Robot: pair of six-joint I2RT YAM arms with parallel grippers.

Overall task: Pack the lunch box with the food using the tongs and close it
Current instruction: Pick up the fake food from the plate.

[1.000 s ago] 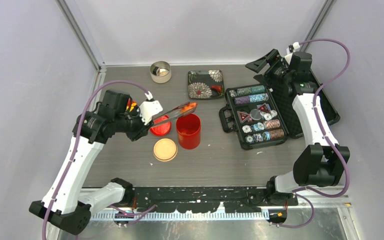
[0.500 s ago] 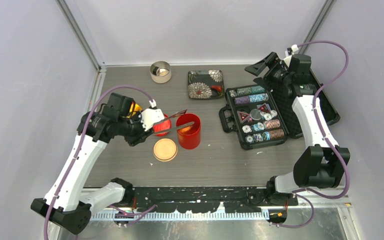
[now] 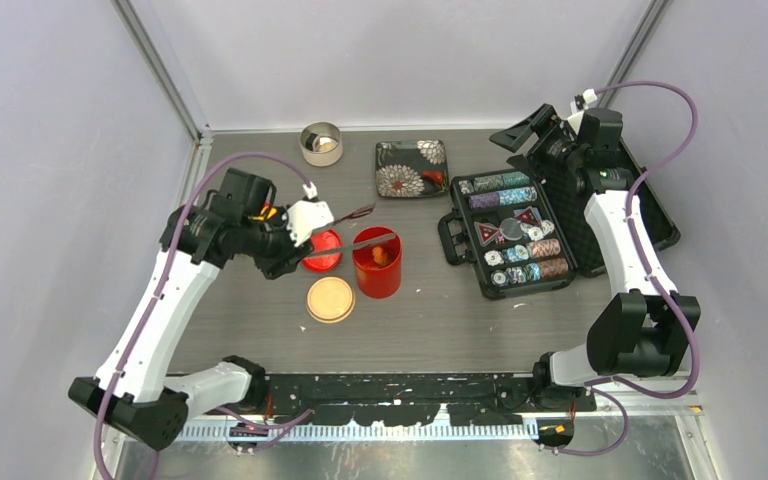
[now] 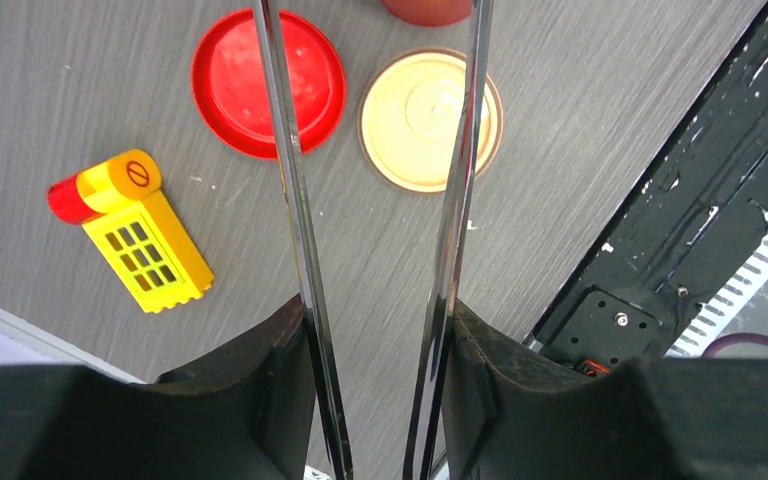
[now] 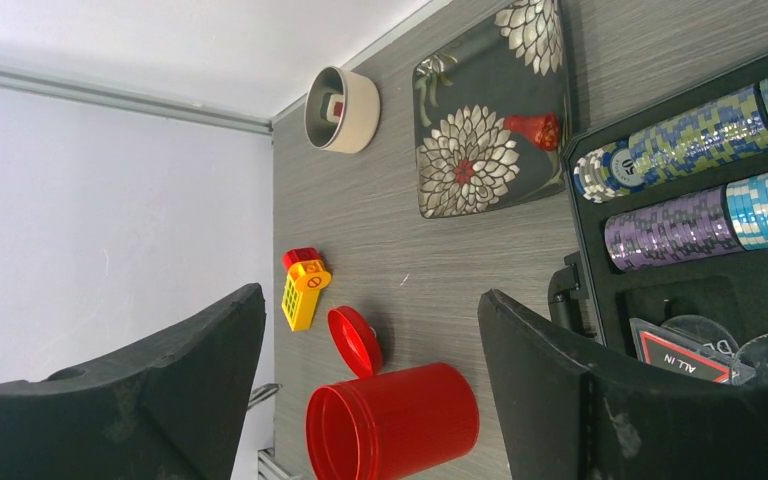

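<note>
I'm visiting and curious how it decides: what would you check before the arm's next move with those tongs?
1. Left gripper clamps the tongs: ok.
2. Tongs' arms spread above the red canister: ok.
3. Orange food piece inside canister: ok.
4. Plate emptied: not ok, one red-orange piece on it.
5. Red lid and beige lid off, beside canister: ok.
6. Cream tub filled: cannot tell.

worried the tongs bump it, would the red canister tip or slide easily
Probably light: the canister looks like thin plastic, with just an orange piece visible inside. It stands upright and open, a bit taller than wide, so a nudge from the tongs near its rim could tip it. On its side it would likely roll, being round.
</note>
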